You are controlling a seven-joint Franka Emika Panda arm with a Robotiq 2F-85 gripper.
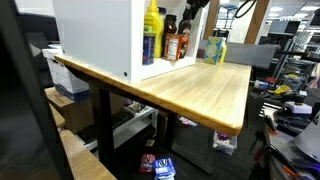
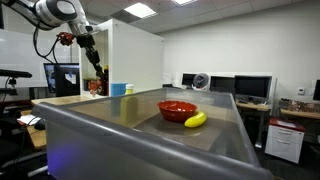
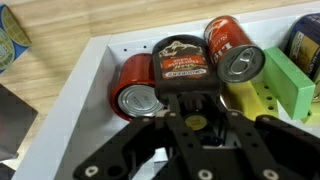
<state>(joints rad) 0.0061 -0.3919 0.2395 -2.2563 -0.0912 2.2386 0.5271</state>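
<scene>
In the wrist view my gripper [image 3: 188, 102] is shut on a dark sauce bottle [image 3: 180, 60] with a black and red label. The bottle stands inside a white box shelf [image 3: 75, 95]. One red can [image 3: 135, 88] stands beside it and another [image 3: 232, 48] lies tilted behind it. A green block [image 3: 286, 85] lies on the other side. In both exterior views the arm [image 2: 60, 12] reaches down into the shelf's open side [image 1: 165, 40], where a yellow bottle [image 1: 150, 32] and brown bottles stand.
The white shelf [image 1: 95, 35] stands on a light wooden table [image 1: 200, 90]. A blue and yellow item [image 1: 216, 48] stands on the table beyond it. In an exterior view a red bowl [image 2: 177, 109], a banana [image 2: 196, 120] and a blue cup [image 2: 118, 89] are on the table. Desks with monitors [image 2: 250, 88] stand around it.
</scene>
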